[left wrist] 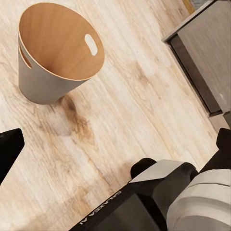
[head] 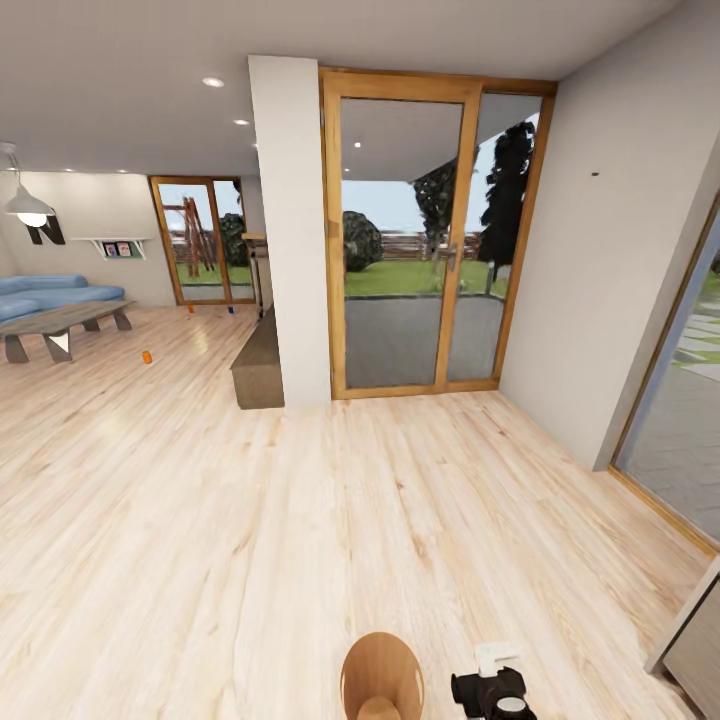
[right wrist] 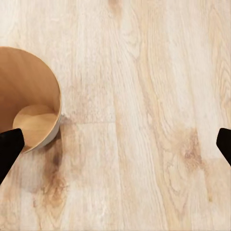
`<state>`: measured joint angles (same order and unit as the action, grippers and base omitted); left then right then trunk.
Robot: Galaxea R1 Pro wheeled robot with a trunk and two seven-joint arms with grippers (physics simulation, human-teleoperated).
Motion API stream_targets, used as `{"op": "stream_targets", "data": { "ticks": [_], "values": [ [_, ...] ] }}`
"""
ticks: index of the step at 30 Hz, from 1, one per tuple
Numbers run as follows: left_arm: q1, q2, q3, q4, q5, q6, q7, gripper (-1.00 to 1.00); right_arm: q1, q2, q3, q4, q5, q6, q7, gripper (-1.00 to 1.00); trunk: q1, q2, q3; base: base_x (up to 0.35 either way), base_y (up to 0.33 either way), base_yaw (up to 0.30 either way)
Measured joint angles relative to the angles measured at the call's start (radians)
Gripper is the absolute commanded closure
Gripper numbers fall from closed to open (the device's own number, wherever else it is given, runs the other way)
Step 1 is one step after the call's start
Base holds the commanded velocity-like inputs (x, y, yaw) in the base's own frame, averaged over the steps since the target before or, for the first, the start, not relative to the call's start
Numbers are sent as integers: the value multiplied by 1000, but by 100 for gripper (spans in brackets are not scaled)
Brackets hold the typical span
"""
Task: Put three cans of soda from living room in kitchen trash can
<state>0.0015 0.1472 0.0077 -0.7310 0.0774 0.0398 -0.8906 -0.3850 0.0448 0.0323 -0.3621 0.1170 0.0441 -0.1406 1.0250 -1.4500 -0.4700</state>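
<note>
Currently both hands spread wide, holding nothing; grey tapered bin with brown inside (head: 382,678) upright on plank floor (head: 300,540); small orange can (head: 147,356) far off near blue sofa (head: 50,293).

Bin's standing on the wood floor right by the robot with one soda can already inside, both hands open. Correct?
Not quite: the trash bin is empty. The right wrist view looks down to its bare brown bottom. It does stand on the wood floor beside the robot, and the right hand is open, as is the left hand.
</note>
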Motion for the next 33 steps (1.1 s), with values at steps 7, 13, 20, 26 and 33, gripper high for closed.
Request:
{"op": "stream_targets", "data": {
  "ticks": [7,13,20,26,33],
  "values": [
    [0,-1,1,0,1,0,4,-100,-2,43,1,-7,5,-1,-6,-100,0,0,0,0,0,0],
    [0,-1,0,-1,0,0,3,-100,-2,47,3,-6,6,-1,-7,-100,0,0,0,0,0,0],
    [0,-1,0,-1,-1,2,4,-100,-2,47,3,-6,4,-3,-7,-100,0,0,0,6,0,0],
    [0,-1,-3,0,-1,7,5,-100,-2,47,3,-6,4,-3,-7,-100,0,0,0,184,0,0],
    [0,-1,0,-1,-3,1,7,-100,-2,47,3,-2,4,-4,-7,-100,0,0,0,38,0,0]
  ]
}}
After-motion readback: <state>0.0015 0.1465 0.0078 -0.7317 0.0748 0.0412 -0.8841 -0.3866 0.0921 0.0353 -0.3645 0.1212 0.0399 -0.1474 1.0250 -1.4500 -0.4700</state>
